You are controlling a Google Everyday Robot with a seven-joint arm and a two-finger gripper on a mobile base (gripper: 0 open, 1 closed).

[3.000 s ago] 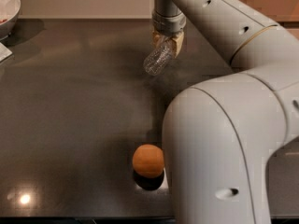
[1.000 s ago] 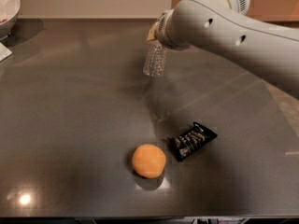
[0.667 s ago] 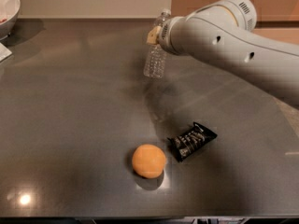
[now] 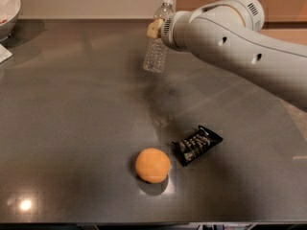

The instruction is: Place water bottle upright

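Bottle [image 4: 156,54]: where is it found?
— It is seen close to the far edge of the desk [image 4: 72,109], about midway along that edge. It is caught at its upper part by the gripper [image 4: 154,28].

How is the gripper set?
— It is closed on the bottle just under the neck, at the end of a white arm [image 4: 230,37] which is extended in from the right edge. One tan finger is shown across the front of the bottle; the other is hidden behind it.

Which way is the long axis pointed?
— Nearly straight up. The white cap is uppermost and is leaned a little toward the right edge. The base is hung below the gripper and slightly toward the left edge. Whether the base is touching the desk cannot be told; it is judged to be at or just above the surface.

What is the coming move turned on?
— On that small lean. It is judged that the base must be brought flat under the cap before the hold is loosened, or the bottle may be tipped over.

Is anything in the way?
— Nothing is seen beside the base. An orange [image 4: 152,165] and a dark packet [image 4: 197,144] are placed well apart from it, by the near edge. A bowl [image 4: 8,8] is set at the far left corner.
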